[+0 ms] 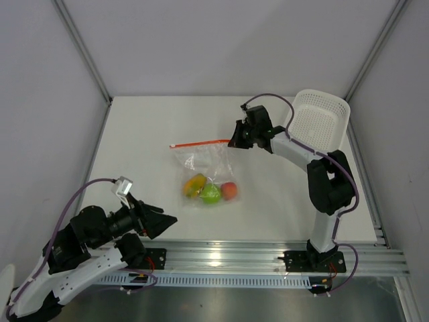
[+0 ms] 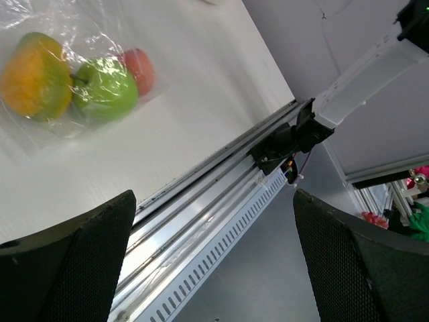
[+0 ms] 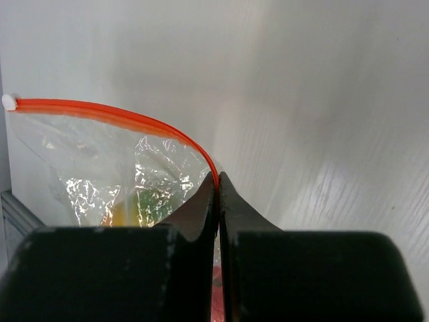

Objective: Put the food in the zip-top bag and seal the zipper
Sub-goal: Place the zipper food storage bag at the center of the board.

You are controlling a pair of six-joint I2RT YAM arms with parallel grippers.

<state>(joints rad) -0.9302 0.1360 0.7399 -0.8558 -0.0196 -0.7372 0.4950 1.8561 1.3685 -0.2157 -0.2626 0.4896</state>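
Right wrist view: the right jaws are pressed together on one end of the zipper, pinching the red-orange strip where it curves down off the zip-top bag; the bag lies in the middle of the bench, with the food bunched inside its closed end, nearest the arms; the left jaws stand spread, well apart from it, over the near rail. The film looks thin, limp and slippery, the fruits light; better gripped by the stiffer strip than by the crinkly wall.
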